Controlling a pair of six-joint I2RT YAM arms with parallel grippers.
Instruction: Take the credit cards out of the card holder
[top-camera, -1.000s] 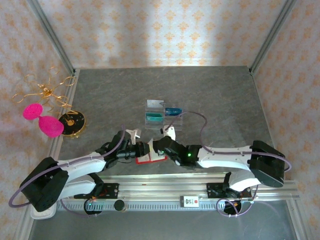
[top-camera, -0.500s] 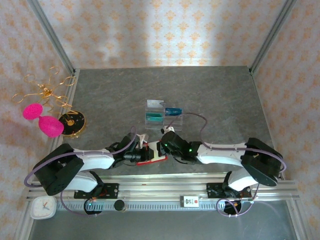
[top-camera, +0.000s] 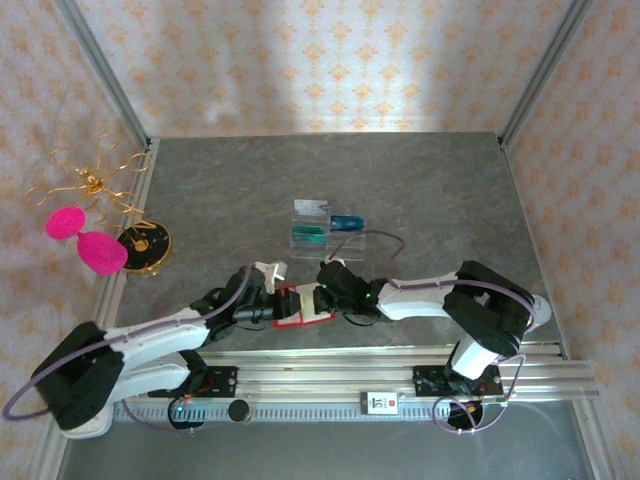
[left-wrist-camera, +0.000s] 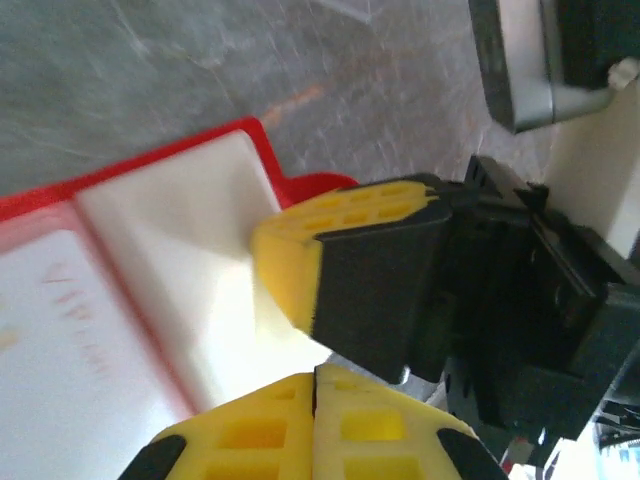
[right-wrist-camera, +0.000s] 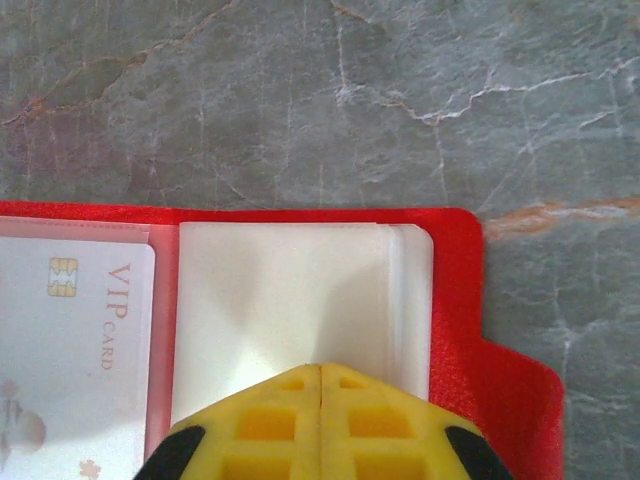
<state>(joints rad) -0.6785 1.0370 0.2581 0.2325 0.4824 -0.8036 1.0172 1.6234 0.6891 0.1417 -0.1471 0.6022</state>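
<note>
The card holder (top-camera: 300, 310) is lying open on the counter (top-camera: 430, 190), near its front edge. The left gripper (left-wrist-camera: 314, 385) is hanging over it from the left, the right gripper (right-wrist-camera: 320, 385) from the right. A card (right-wrist-camera: 75, 340) is sitting in one inner pocket. Behind, a slotted tray (top-camera: 355, 240) is holding cards (top-camera: 308, 236). An ornament (top-camera: 143, 245) is sitting at the counter's left edge.

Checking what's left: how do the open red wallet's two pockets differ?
The inner pocket shows a chip card printed VIP; the outer pocket looks plain white. The shut right gripper sits over the outer pocket, not the inner. Both lie open in the red card holder.
</note>
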